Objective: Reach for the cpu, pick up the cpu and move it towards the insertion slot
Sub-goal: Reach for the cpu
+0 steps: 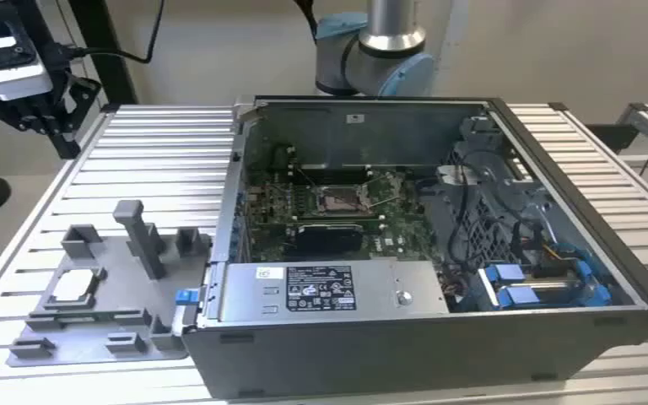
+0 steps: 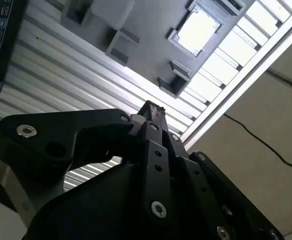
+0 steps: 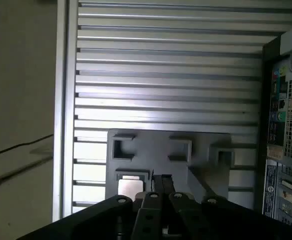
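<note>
In the exterior view, high up at the exterior view's far left, the gripper hung over the edge of the ribbed table, well apart from the cpu; in the first wrist view its two black fingers were pressed close together with nothing between them; the cpu lay flat in a shallow nest on the grey fixture plate, near the table's front corner; it looked thin, light and stiff, with a smooth pale face that could slip, and it was likely easy to hurt; the best place to hold it seemed to be its two bare side edges, gently, and the claw as it stood was too narrow for that; further to the exterior view's right stood the open computer case, and inside it sat the insertion slot, well apart from the cpu.
</note>
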You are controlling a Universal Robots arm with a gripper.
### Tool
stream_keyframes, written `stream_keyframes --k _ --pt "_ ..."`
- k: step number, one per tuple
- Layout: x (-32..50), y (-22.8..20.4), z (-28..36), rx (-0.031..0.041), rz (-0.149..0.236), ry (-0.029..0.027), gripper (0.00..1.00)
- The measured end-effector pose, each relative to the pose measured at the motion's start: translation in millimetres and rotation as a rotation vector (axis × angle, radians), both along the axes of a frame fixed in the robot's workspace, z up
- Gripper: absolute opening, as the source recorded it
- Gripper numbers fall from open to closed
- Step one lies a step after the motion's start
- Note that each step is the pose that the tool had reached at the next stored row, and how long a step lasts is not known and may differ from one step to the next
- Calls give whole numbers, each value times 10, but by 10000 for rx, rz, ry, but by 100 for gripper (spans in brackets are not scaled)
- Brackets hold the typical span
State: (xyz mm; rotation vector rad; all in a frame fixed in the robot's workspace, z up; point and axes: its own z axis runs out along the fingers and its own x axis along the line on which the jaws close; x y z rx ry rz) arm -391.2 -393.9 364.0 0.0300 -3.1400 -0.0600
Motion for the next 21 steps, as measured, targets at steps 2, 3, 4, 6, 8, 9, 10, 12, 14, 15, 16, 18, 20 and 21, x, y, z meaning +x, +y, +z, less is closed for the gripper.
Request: stream_keyframes --k 2,3,4,6,8,9,10,12,14,15,16,18,20,21 --pt "0 0 0 0 0 0 0" --pt "0 0 0 0 0 0 0" --pt "0 0 0 0 0 0 0" --pt "0 0 0 0 0 0 0" --pt "0 0 0 0 0 0 0" --pt "0 0 0 0 0 1 0" --pt "0 0 0 0 0 0 0" --pt "0 0 0 0 0 0 0" --pt "-3 -4 0 0 0 1 0" --pt "-7 -14 0 0 0 1 0" --pt "-13 -31 0 1 -1 0 0" --pt "-40 -80 -1 1 0 -1 0" --pt "-96 -141 -2 0 0 0 0" --pt "-118 -156 -3 0 -2 0 0"
